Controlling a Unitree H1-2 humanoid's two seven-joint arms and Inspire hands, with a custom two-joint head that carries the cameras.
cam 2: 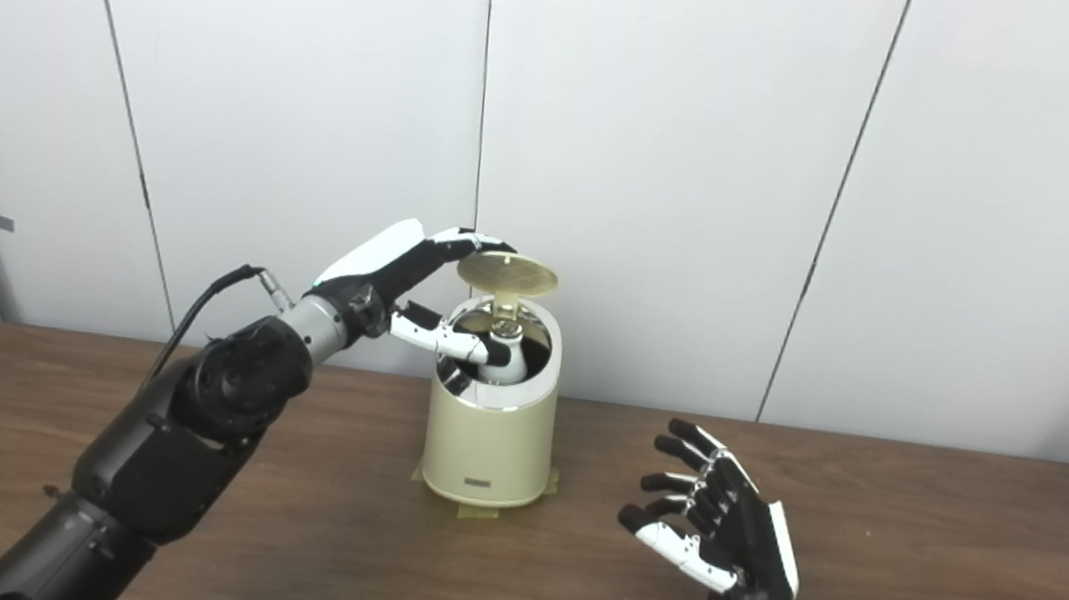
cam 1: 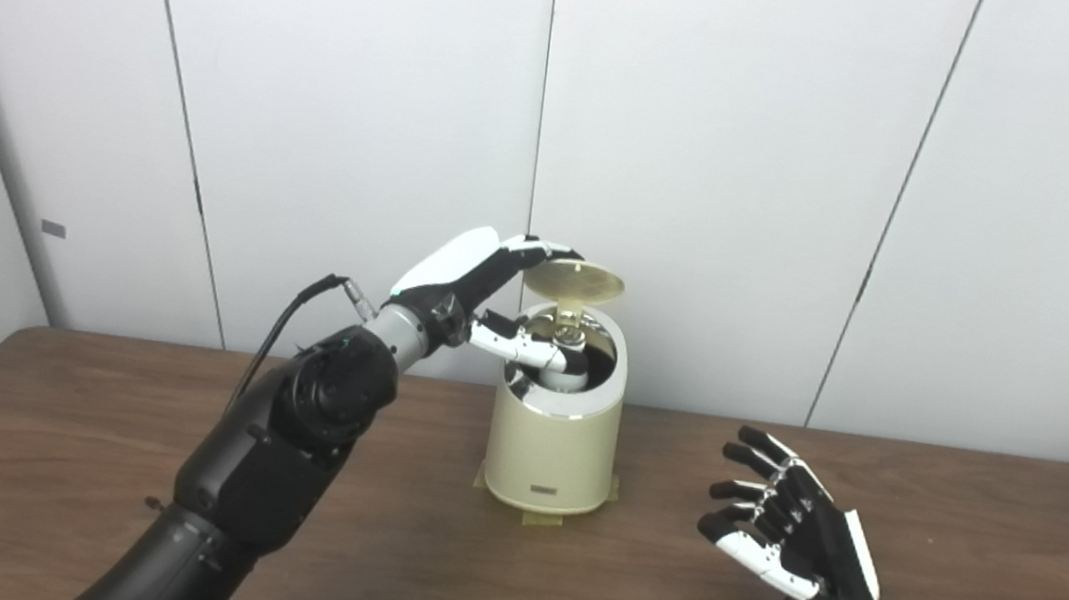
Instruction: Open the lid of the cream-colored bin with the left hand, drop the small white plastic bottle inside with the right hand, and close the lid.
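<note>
The cream-colored bin [cam 1: 552,453] stands on the table's middle, near the wall. Its round lid [cam 1: 575,282] is raised and tilted over the opening. My left hand [cam 1: 479,299] reaches in from the left. Its fingers [cam 1: 540,250] lie on the lid's left rim and its thumb [cam 1: 519,347] points into the opening. A white rounded shape [cam 1: 571,377] shows inside the bin by the thumb tip; I cannot tell if it is the bottle. My right hand [cam 1: 784,535] is open and empty, hovering over the table to the right of the bin.
The brown wooden table [cam 1: 503,578] runs to a white panelled wall [cam 1: 712,159] just behind the bin. Strips of tape [cam 1: 540,518] hold the bin's base. A cable [cam 1: 285,322] loops off my left forearm.
</note>
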